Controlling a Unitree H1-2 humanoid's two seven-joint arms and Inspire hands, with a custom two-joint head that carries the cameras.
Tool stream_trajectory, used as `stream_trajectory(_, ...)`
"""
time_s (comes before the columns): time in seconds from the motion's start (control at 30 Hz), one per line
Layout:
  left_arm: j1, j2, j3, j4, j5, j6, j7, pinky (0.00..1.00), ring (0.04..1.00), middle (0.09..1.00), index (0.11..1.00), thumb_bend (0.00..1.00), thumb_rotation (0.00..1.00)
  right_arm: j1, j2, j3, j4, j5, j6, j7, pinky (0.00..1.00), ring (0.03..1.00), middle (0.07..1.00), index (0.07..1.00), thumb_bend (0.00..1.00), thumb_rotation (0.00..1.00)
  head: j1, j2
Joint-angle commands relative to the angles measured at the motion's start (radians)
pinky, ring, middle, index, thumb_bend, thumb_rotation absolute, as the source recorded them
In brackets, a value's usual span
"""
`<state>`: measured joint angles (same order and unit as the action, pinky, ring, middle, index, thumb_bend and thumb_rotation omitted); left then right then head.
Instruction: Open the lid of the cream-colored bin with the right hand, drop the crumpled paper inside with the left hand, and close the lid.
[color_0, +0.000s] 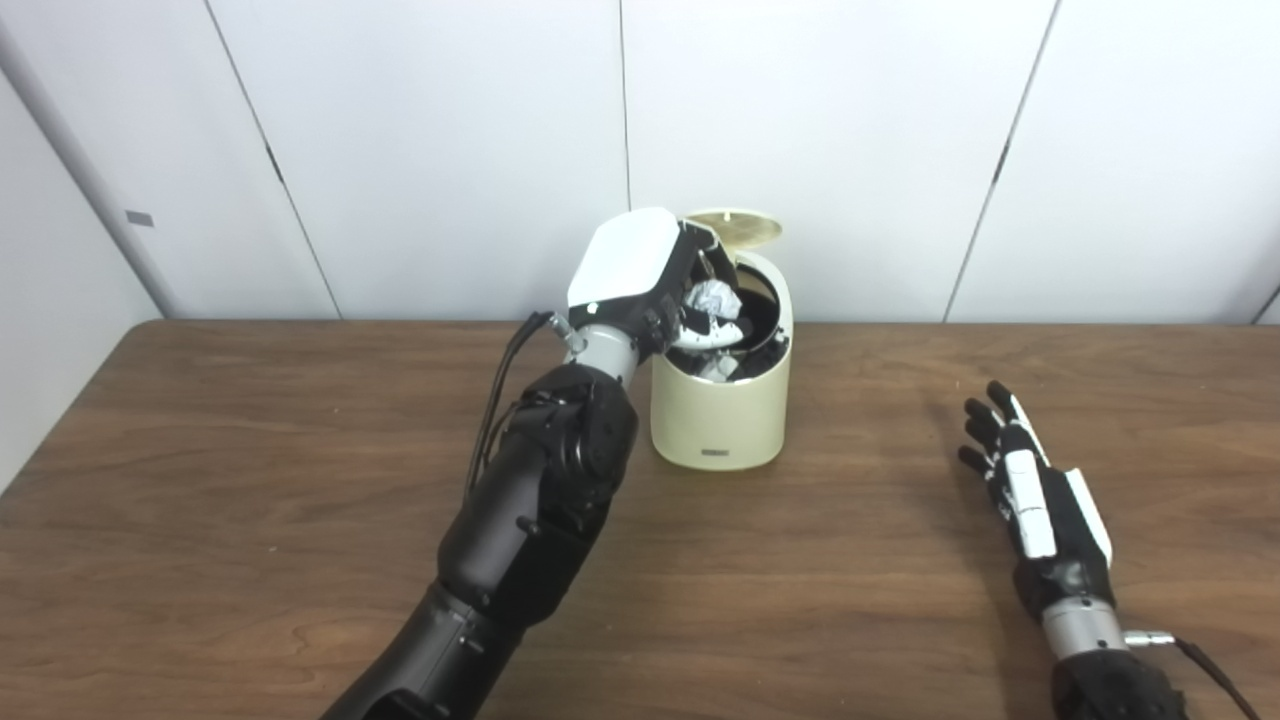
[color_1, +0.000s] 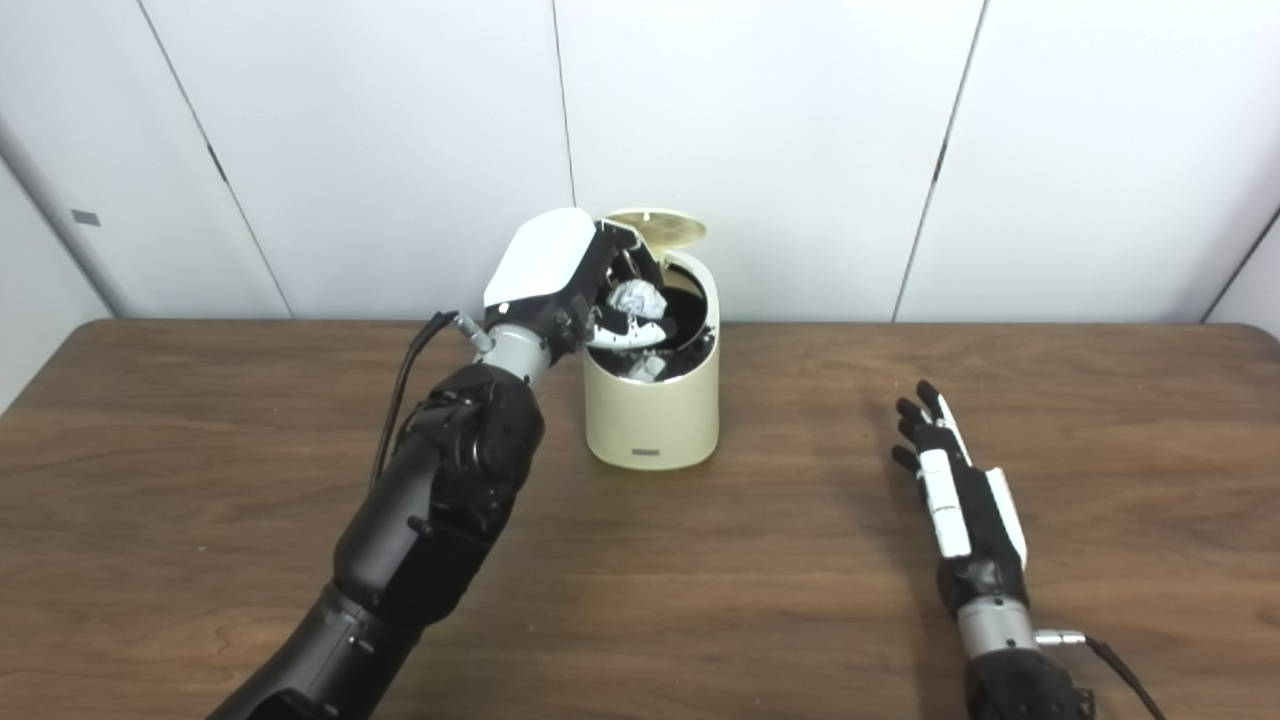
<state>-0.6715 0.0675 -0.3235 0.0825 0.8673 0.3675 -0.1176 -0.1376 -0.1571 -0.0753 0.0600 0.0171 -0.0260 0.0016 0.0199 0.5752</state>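
Observation:
The cream-colored bin stands at the middle back of the table, its round lid tipped up behind the opening. My left hand hovers over the bin's mouth, fingers curled around a crumpled white paper ball held just above the dark inside. The paper's reflection shows in the bin's glossy black rim. My right hand is held on its side just above the table well to the right of the bin, fingers stretched out and holding nothing.
The brown wooden table runs across the whole view. White wall panels stand right behind the bin. My left forearm crosses the table just left of the bin.

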Motion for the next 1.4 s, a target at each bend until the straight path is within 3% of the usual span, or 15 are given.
stream_trajectory(0.0, -0.059, -0.007, 0.000, 0.008, 0.002, -0.032, 0.049, 0.29, 0.377, 0.479, 0.533, 0.47, 0.00, -0.007, -0.003, 0.000, 0.010, 0.001, -0.014, 0.008, 0.89, 0.942, 0.931, 0.974, 0.59, 1.00, 0.002, 0.000)
stream_trajectory(0.27, -0.062, -0.008, -0.009, 0.053, -0.006, -0.060, 0.099, 0.28, 0.368, 0.481, 0.520, 0.47, 0.00, -0.010, -0.005, -0.001, 0.013, 0.002, -0.020, 0.009, 0.89, 0.937, 0.923, 0.974, 0.58, 1.00, 0.002, 0.000)
stream_trajectory(0.53, -0.060, 0.000, -0.025, 0.067, 0.000, -0.065, 0.125, 0.28, 0.397, 0.525, 0.515, 0.47, 0.00, -0.011, -0.005, -0.004, 0.005, 0.019, -0.001, 0.016, 0.90, 0.929, 0.902, 0.946, 0.59, 1.00, 0.002, 0.004)
stream_trajectory(0.73, -0.061, 0.005, -0.037, 0.062, 0.011, -0.056, 0.122, 0.28, 0.403, 0.502, 0.519, 0.47, 0.00, -0.006, -0.009, -0.001, -0.012, 0.015, 0.013, 0.015, 0.89, 0.919, 0.888, 0.933, 0.57, 1.00, 0.005, 0.009)
stream_trajectory(0.9, -0.058, 0.004, -0.036, 0.046, 0.005, -0.044, 0.108, 0.33, 0.458, 0.519, 0.511, 0.48, 0.00, -0.007, -0.007, -0.006, -0.012, 0.028, 0.018, 0.016, 0.89, 0.911, 0.877, 0.925, 0.57, 1.00, 0.006, 0.010)
stream_trajectory(1.03, -0.057, 0.007, -0.039, 0.036, 0.010, -0.037, 0.100, 0.44, 0.458, 0.523, 0.493, 0.50, 0.00, -0.005, -0.009, -0.004, -0.016, 0.028, 0.021, 0.018, 0.88, 0.907, 0.869, 0.923, 0.57, 1.00, 0.008, 0.011)
stream_trajectory(1.13, -0.057, 0.009, -0.038, 0.033, 0.008, -0.037, 0.101, 0.46, 0.560, 0.537, 0.485, 0.52, 0.00, -0.006, -0.010, -0.003, -0.017, 0.027, 0.024, 0.017, 0.89, 0.909, 0.869, 0.926, 0.57, 1.00, 0.009, 0.012)
stream_trajectory(1.23, -0.057, 0.010, -0.039, 0.026, 0.009, -0.033, 0.094, 0.51, 0.629, 0.668, 0.492, 0.52, 0.04, -0.006, -0.011, -0.002, -0.018, 0.022, 0.025, 0.012, 0.87, 0.902, 0.862, 0.926, 0.57, 1.00, 0.010, 0.013)
stream_trajectory(1.37, -0.058, 0.011, -0.041, 0.022, 0.012, -0.031, 0.092, 0.55, 0.665, 0.712, 0.494, 0.52, 0.04, -0.008, -0.010, -0.005, -0.006, 0.032, 0.017, 0.014, 0.88, 0.902, 0.862, 0.929, 0.57, 1.00, 0.010, 0.013)
